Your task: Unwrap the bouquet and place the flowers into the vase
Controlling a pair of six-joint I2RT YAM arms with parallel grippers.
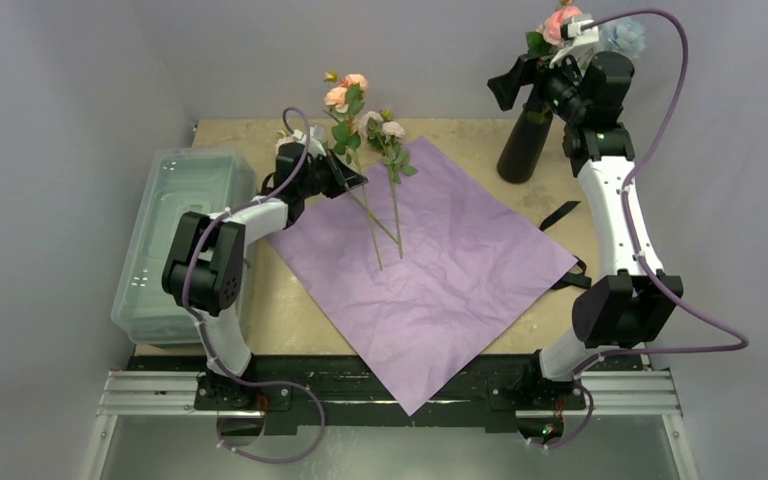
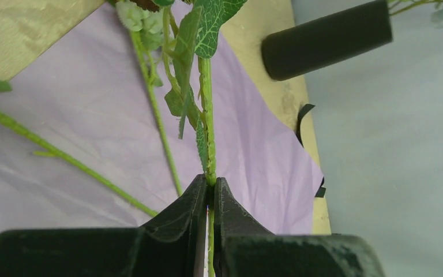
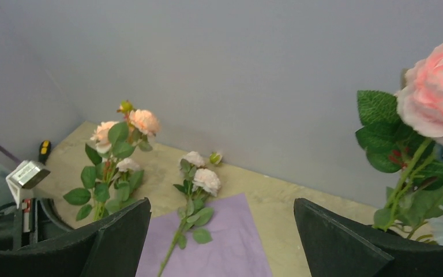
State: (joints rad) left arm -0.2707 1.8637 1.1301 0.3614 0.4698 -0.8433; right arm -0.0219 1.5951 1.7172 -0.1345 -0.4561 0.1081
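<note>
One rose stem (image 2: 207,138) is pinched in the left gripper (image 2: 209,187), pointing out from it. The black vase (image 1: 523,150) stands far right, by the open right gripper (image 3: 220,209).

The vase (image 1: 520,155) has its mouth hidden behind the right arm (image 1: 602,85), the stem (image 2: 207,115) loses its bloom past the left wrist view's top edge — and any lettering on the ribbon (image 1: 558,214) is too small to tell.

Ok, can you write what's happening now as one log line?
left gripper: shut on flower stem | right gripper: open, beside vase | vase: pink flower inside | paper: spread flat
</note>
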